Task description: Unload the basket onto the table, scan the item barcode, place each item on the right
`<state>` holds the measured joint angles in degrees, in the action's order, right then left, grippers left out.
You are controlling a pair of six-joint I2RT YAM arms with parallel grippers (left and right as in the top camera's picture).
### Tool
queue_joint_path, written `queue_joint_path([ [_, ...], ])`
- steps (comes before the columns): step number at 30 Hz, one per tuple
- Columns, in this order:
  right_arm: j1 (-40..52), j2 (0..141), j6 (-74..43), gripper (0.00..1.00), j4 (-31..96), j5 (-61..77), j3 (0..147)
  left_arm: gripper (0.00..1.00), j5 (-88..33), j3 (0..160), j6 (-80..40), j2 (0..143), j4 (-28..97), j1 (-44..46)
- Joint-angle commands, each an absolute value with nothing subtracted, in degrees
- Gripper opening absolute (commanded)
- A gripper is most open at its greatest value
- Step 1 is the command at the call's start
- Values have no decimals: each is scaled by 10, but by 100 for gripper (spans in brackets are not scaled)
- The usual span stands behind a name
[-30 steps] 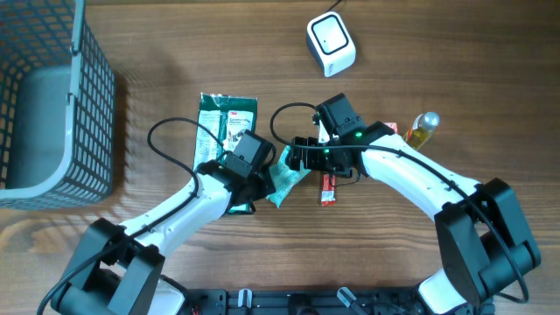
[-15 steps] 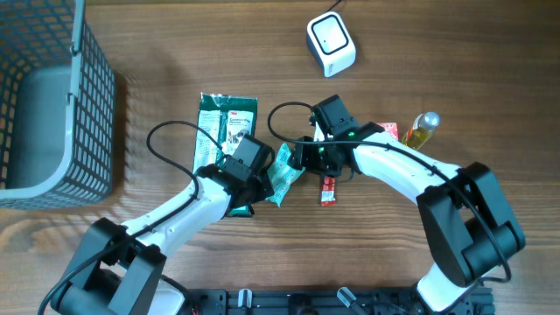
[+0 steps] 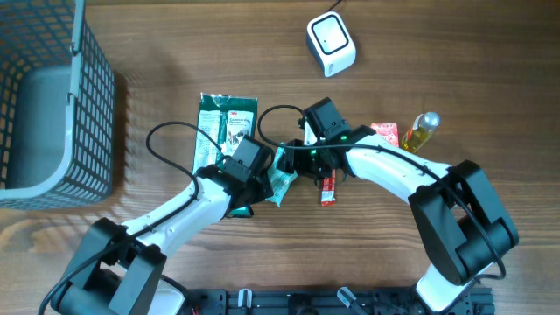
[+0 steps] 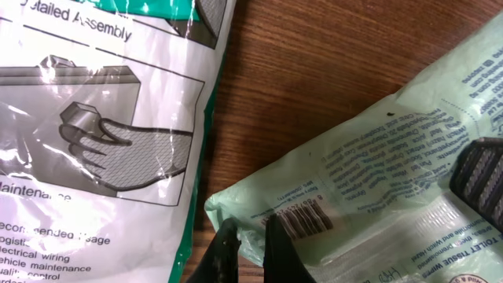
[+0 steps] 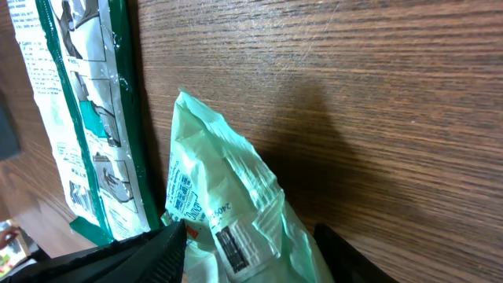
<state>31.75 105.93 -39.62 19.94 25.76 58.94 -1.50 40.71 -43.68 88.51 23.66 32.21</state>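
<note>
Pinching a corner of the pale green pack (image 4: 377,173), the left fingers (image 4: 224,263) are closed on its film just beside the barcode (image 4: 302,218). The right fingers (image 5: 134,251) bracket the pack's other end, still half open and closing around it. The pack sits between the two arms at the tabletop (image 4: 314,63), just beside a printed bag (image 4: 102,118) and well apart from the white scanner (image 3: 331,44). It looks light, soft and crinkly, its film likely slippery. The sealed ends are the best holds, since they leave the barcode uncovered and flat.
</note>
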Motion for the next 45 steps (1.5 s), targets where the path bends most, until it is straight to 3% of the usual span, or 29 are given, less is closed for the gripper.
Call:
queue_joint_path([
  [1, 320, 1074, -390, 46, 195, 271, 584, 4, -3, 395, -442, 891, 237, 324],
  [6, 320, 1074, -389, 29, 195, 269, 584, 4, -3, 395, -442, 891, 237, 324],
  [9, 320, 1074, -385, 13, 195, 268, 584, 4, -3, 395, -442, 891, 237, 324],
  [13, 320, 1074, -375, 11, 195, 266, 584, 4, -3, 395, -442, 891, 237, 324],
  [15, 320, 1074, -375, 4, 196, 266, 584, 4, -3, 395, -442, 891, 237, 324],
  [23, 320, 1074, -375, 4, 196, 267, 584, 4, -3, 417, -437, 871, 249, 302],
  [33, 320, 1074, -374, 4, 196, 266, 584, 8, -3, 513, -288, 765, 344, 161],
  [43, 320, 1074, -360, 4, 197, 266, 584, 8, 76, 512, -136, 791, 356, 155],
  [45, 320, 1074, -359, 4, 197, 266, 584, 18, 76, 512, -137, 800, 366, 155],
])
